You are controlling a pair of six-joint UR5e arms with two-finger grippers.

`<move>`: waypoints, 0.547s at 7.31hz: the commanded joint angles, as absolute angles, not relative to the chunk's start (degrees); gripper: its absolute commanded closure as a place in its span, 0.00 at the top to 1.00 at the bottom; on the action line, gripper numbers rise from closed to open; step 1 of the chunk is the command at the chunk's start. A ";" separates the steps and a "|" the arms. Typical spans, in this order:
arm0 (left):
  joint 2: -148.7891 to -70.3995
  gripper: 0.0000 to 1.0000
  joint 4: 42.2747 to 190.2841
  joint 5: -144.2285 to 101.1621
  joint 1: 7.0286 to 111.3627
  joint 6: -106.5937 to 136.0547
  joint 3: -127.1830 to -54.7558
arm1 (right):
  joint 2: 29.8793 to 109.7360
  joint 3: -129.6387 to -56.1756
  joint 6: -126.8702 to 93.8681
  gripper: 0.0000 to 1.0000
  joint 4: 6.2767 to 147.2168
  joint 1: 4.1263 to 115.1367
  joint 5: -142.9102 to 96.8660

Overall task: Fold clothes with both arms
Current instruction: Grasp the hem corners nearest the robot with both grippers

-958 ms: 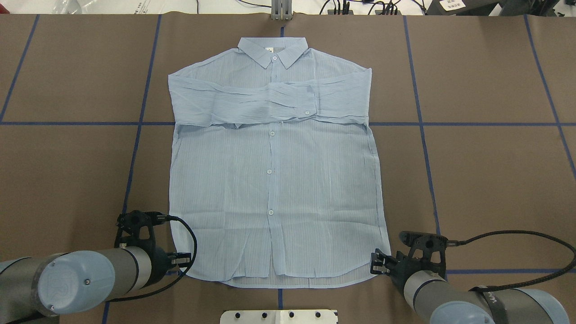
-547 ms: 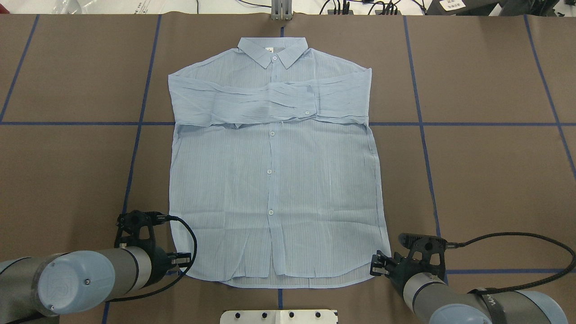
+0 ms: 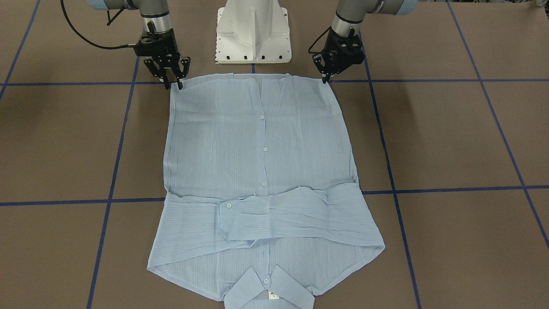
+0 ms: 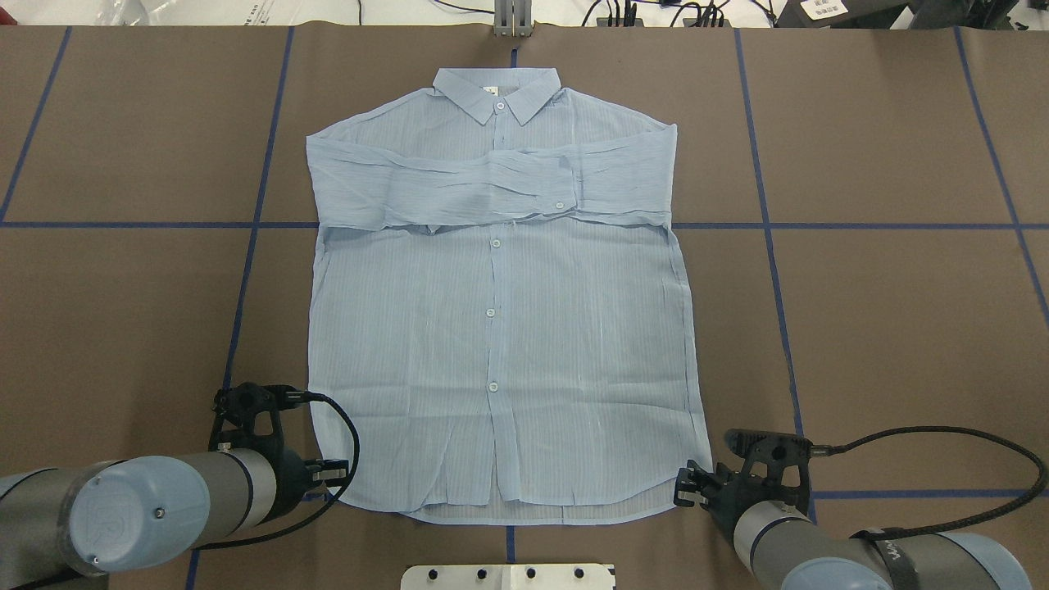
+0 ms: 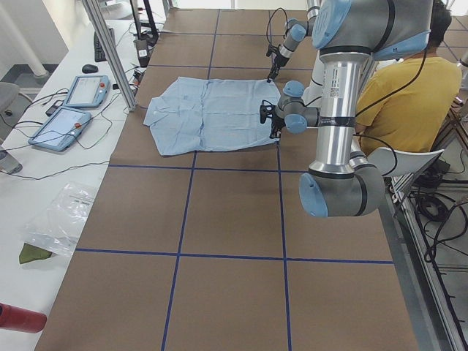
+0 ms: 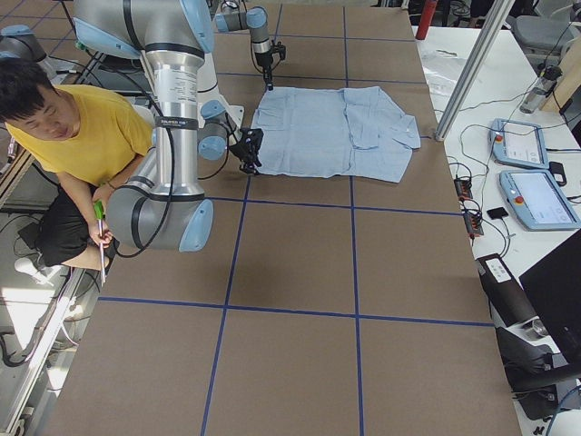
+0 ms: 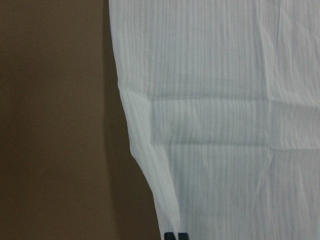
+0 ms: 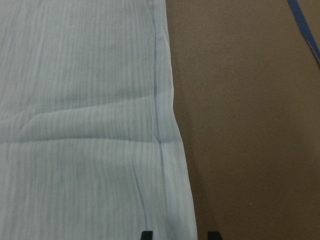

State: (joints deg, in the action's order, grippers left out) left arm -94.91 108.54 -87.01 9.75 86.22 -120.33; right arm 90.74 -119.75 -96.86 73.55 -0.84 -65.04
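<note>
The light-blue striped shirt (image 4: 492, 328) lies flat and buttoned on the brown table, collar at the far end, hem nearest me, both sleeves folded across the chest. My left gripper (image 4: 332, 471) is at the hem's left corner. In the left wrist view its fingertips (image 7: 170, 235) press together on the shirt's edge (image 7: 225, 125). My right gripper (image 4: 684, 490) is at the hem's right corner. In the right wrist view its fingertips (image 8: 146, 234) stand apart astride the shirt's edge (image 8: 75, 100). The front view shows the left gripper (image 3: 326, 78) and the right gripper (image 3: 173, 82).
The white pedestal base (image 3: 253, 34) stands just behind the hem. Blue tape lines (image 4: 254, 225) cross the brown table cover. An operator in yellow (image 6: 82, 127) sits behind the arms. Control tablets (image 5: 69, 110) lie on a side bench past the collar end.
My right gripper has shifted slightly down toward the hem's right corner. The left arm and the shirt have not moved.
</note>
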 commanded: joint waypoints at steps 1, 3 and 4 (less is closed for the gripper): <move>-94.92 0.00 108.54 -87.01 9.76 86.22 -120.41 | 90.70 -119.71 -96.77 0.03 73.65 -0.97 -65.04; -94.92 0.00 108.54 -87.01 9.67 86.22 -120.67 | 90.88 -119.53 -96.86 0.00 73.74 -0.97 -64.87; -94.92 0.00 108.54 -87.10 9.67 86.22 -120.76 | 90.88 -118.66 -96.86 0.00 73.83 -0.88 -64.86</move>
State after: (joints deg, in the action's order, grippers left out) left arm -94.92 108.54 -87.03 9.71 86.22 -120.62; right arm 90.83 -119.37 -96.85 73.73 -0.95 -64.93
